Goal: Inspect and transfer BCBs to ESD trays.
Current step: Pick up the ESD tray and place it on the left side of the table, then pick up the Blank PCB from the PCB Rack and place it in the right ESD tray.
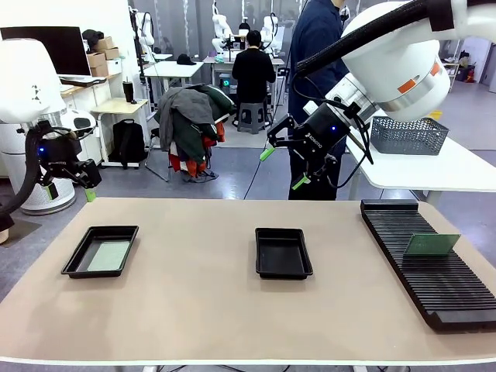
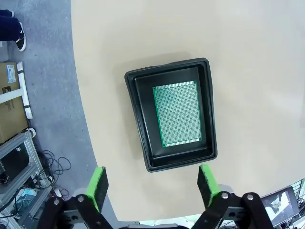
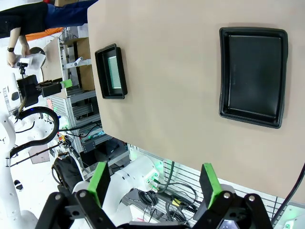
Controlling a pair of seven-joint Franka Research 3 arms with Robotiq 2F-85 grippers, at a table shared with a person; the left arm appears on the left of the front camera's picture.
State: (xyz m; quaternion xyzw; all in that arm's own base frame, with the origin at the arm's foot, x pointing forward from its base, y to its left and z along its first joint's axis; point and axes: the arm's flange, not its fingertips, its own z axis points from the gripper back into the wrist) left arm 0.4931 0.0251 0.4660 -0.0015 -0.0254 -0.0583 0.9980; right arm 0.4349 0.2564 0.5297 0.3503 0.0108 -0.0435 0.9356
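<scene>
Tan table (image 1: 201,318), ESD trays (image 1: 77,253) (image 1: 284,254) well apart

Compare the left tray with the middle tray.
The left tray holds a green board; the middle tray is empty. The left tray sits near the left edge of the table; the middle tray sits at its centre. Both are shallow, black, rectangular and flare-rimmed.

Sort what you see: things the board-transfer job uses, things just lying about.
Job: flat green circuit board in the left shallow black plastic tray; empty middle black tray; green board standing in the long black slotted rack.
Lying about: grey mesh basket; draped clothes.
</scene>
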